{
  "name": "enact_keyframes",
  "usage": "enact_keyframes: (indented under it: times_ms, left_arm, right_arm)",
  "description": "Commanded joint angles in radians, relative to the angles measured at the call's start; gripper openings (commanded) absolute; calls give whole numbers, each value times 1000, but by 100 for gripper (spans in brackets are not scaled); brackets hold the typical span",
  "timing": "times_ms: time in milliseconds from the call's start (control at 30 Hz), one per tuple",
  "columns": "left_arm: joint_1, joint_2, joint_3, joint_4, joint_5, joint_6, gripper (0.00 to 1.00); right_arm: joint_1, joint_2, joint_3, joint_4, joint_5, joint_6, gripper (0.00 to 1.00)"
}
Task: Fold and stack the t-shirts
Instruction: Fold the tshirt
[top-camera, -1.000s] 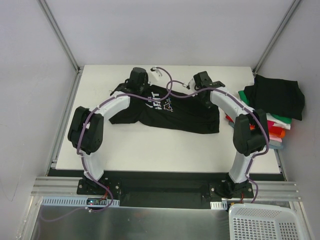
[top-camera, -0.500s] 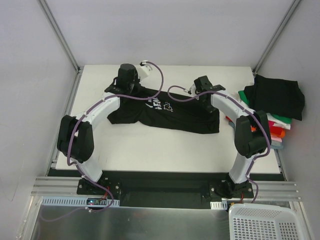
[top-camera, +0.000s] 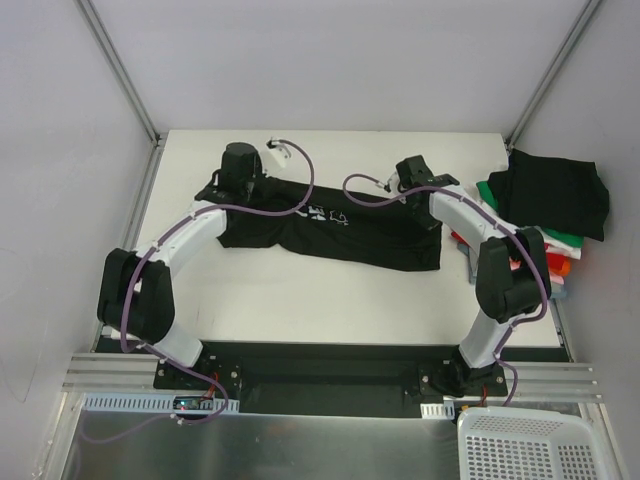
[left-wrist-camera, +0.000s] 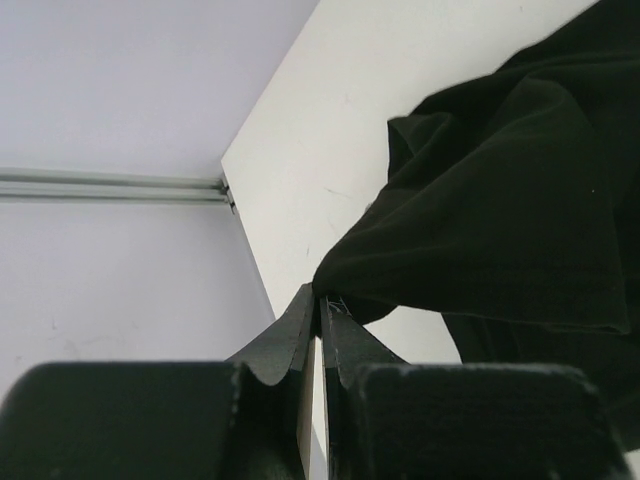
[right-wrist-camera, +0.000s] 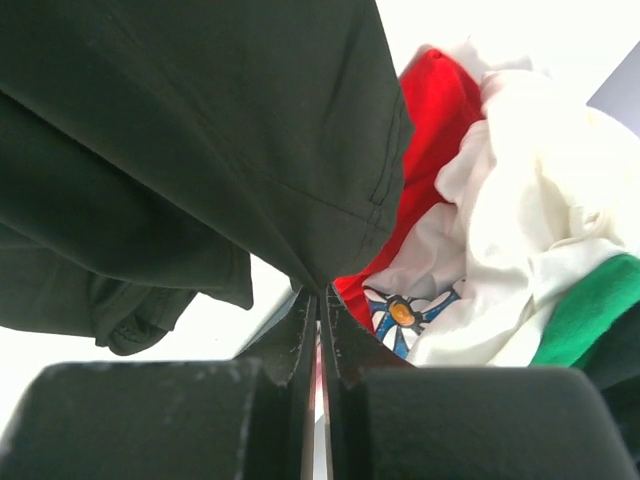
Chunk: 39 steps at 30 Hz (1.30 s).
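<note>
A black t-shirt with white chest lettering (top-camera: 345, 235) lies spread across the far middle of the table. My left gripper (top-camera: 237, 172) is shut on its far left edge; in the left wrist view the cloth (left-wrist-camera: 500, 210) hangs from the closed fingertips (left-wrist-camera: 322, 300). My right gripper (top-camera: 415, 180) is shut on its far right edge; in the right wrist view the black cloth (right-wrist-camera: 200, 130) is pinched at the fingertips (right-wrist-camera: 320, 292). A stack of folded t-shirts (top-camera: 545, 215), black on top with green, white, red and orange below, sits at the right edge.
The stack's red, white and green cloth (right-wrist-camera: 500, 200) shows close behind the right gripper. A white basket (top-camera: 535, 445) sits below the table at the near right. Grey walls stand on both sides and behind the white table (top-camera: 300, 300).
Both grippers have moved apart. The left arm has swung further left.
</note>
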Motion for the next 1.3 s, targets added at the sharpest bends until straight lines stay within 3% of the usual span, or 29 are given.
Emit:
enact_keyframes:
  times_ms: [0, 433, 1267]
  left_arm:
    - [8, -88, -56, 21, -18, 19, 0]
    - [9, -128, -176, 21, -24, 36, 0]
    - [14, -139, -314, 11, -59, 92, 0]
  right_arm:
    - [-5, -65, -21, -27, 16, 13, 1]
    - [23, -78, -66, -102, -32, 50, 1]
    - [38, -4, -195, -29, -4, 44, 1]
